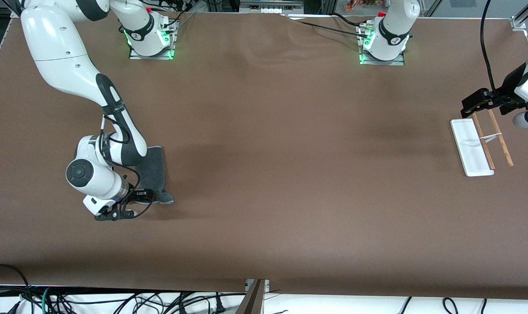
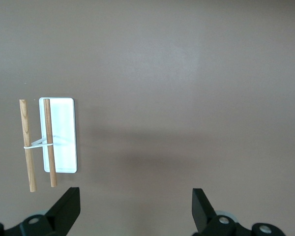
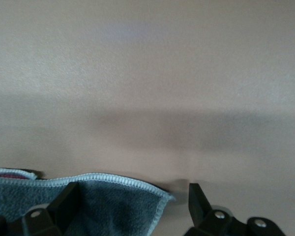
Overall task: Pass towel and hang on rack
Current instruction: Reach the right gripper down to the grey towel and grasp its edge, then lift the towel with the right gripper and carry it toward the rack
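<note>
1. Your right gripper point(image 3: 130, 209) hangs spread wide over the edge of the towel point(image 1: 152, 172), which lies flat at the right arm's end; nothing is grasped.
2. Your left gripper point(image 2: 135, 209) waits, spread and empty, above the rack point(image 1: 482, 146).
3. Grasp, pass and hanging all remain.

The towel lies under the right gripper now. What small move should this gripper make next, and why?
Probably lower the right gripper straight down and close on the towel. Its fingers are open over the towel's hemmed corner, one finger above the cloth and the other above bare table, so the edge sits between them. The towel lies flat, not yet gripped. The left gripper waits open over the table beside the rack.
</note>
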You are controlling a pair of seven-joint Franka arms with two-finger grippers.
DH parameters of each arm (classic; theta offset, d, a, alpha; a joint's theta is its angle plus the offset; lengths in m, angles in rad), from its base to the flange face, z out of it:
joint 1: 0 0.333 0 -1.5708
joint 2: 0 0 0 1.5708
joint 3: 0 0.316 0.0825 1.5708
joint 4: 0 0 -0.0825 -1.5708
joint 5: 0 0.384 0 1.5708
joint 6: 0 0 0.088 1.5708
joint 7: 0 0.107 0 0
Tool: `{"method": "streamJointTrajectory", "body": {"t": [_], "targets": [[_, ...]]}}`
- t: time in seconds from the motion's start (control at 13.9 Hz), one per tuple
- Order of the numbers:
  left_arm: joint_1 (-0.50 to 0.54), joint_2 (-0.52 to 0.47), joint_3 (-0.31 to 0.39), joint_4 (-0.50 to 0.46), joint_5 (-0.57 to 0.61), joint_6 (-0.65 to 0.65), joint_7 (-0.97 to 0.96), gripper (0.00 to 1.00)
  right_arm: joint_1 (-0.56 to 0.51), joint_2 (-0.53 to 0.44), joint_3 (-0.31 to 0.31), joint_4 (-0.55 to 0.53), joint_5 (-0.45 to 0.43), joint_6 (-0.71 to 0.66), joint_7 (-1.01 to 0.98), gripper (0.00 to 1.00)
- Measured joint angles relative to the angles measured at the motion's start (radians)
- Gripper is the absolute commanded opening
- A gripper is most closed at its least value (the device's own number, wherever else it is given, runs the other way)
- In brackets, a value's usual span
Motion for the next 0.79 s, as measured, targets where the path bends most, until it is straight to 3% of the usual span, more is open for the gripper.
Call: {"method": "streamJointTrajectory", "body": {"t": [0.14,0.29,0.79], "targets": [[0.0,0.0,0.0,0.0,0.0,0.0,0.0,1.0,0.0,-0.001,0.001,-0.002,0.001,0.007,0.005,0.16],[0.0,0.0,0.0,0.0,0.0,0.0,0.0,1.0,0.001,-0.007,0.001,-0.001,0.001,0.008,0.007,0.05],[0.0,0.0,0.0,0.0,0.0,0.0,0.0,1.0,0.003,-0.03,0.004,0.012,0.001,0.008,0.005,0.0]]}}
